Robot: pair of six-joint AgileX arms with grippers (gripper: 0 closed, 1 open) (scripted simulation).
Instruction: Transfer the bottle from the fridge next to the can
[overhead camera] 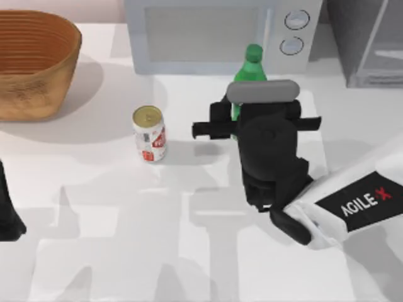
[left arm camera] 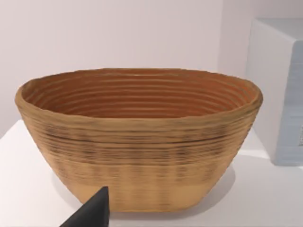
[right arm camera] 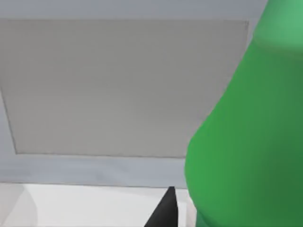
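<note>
Above the white table [overhead camera: 94,207], the bottle [overhead camera: 252,66] is held up before the microwave [overhead camera: 214,34], right of the can [overhead camera: 150,133]. The right gripper [overhead camera: 236,126] seems clamped on it, its fingers [right arm camera: 163,213] beside green plastic; the left arm [overhead camera: 7,214] sits parked left, its jaws impossible to judge.

We count one green bottle [overhead camera: 252,66] held above the table, and one white-and-red can [overhead camera: 149,134] and one woven basket [overhead camera: 34,63] on the table. Behind them we see one white microwave [overhead camera: 214,34] and one grey fridge [overhead camera: 371,41]. We have two arms in sight.
</note>
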